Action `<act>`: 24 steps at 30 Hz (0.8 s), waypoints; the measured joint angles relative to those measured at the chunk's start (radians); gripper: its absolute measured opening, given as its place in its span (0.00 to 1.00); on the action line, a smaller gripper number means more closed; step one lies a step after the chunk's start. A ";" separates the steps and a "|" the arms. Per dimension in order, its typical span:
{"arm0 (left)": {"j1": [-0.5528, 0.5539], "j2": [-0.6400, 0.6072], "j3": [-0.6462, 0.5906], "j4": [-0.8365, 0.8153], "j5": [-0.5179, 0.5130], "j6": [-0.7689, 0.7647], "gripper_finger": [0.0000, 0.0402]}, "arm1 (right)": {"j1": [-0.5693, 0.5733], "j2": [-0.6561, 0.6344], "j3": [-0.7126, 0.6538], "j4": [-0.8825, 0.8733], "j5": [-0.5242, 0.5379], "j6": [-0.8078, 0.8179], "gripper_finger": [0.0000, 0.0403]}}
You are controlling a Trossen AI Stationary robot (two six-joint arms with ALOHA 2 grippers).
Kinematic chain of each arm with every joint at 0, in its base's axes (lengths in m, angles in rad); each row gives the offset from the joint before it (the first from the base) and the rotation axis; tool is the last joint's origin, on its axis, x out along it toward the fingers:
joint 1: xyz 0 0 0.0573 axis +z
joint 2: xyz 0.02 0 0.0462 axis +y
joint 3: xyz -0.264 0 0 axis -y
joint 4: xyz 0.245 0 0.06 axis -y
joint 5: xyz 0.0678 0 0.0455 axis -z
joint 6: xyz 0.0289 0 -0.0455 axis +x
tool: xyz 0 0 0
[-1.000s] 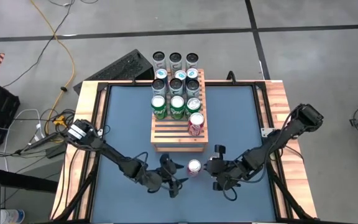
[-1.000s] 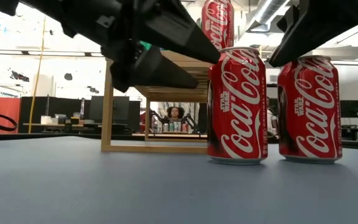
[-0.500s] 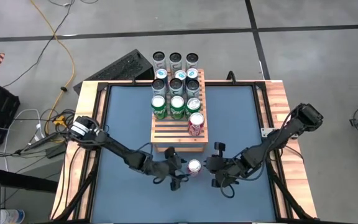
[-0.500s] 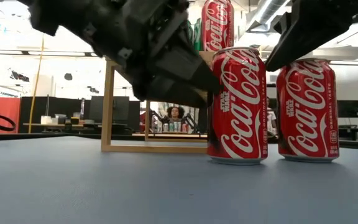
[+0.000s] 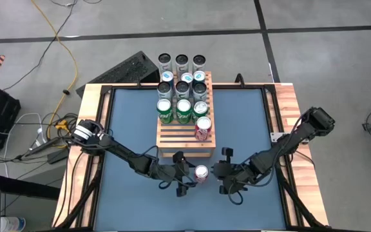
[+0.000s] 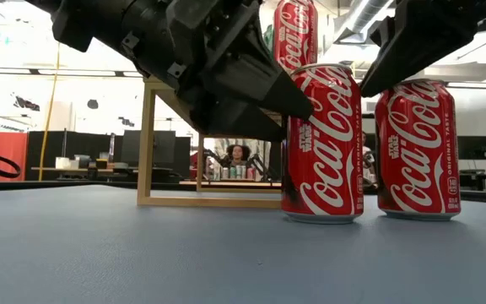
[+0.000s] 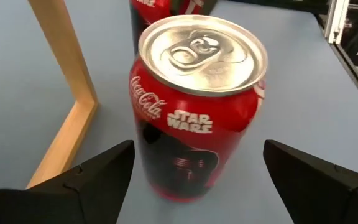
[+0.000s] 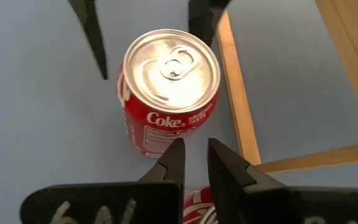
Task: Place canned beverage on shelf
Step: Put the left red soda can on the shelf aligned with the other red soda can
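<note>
A red Coca-Cola can (image 5: 201,173) stands upright on the blue mat just in front of the slatted wooden shelf (image 5: 180,138). My left gripper (image 5: 190,175) is open, with one finger (image 7: 86,183) on each side of this can (image 7: 197,106), not touching it. A second red can (image 6: 418,148) stands to its right, hidden in the high view under my right arm. My right gripper (image 8: 195,144) is all but shut, empty, and points at the first can (image 8: 169,87) from the right, above the second can (image 8: 197,214). My left gripper touches nothing. My right gripper hangs just over the second can's top (image 6: 412,82); whether it touches the can I cannot tell.
The shelf carries a red can (image 5: 203,127), green cans (image 5: 183,109) and other cans behind them; its front slats are bare. Three more cans (image 5: 181,62) stand in the shelf's back row. The shelf's front frame (image 6: 146,143) stands close behind the two table cans.
My left gripper has opened wider and shifted slightly by the first can, so that its open fingers now stand on both sides of it. The can has stayed upright on the mat.
</note>
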 joint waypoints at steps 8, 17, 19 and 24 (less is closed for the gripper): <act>0.007 0.009 0.000 0.064 -0.040 -0.026 0.86 | 0.000 0.001 -0.001 0.017 -0.005 -0.034 0.16; 0.007 0.009 0.000 0.107 -0.047 -0.014 0.86 | -0.006 0.020 -0.001 0.061 -0.003 -0.059 0.16; 0.007 0.009 0.000 0.114 -0.047 -0.017 0.86 | -0.014 0.020 -0.002 0.096 -0.004 -0.078 0.16; 0.008 0.009 0.000 0.114 -0.054 -0.040 0.86 | -0.026 0.020 -0.002 0.114 -0.017 -0.082 0.16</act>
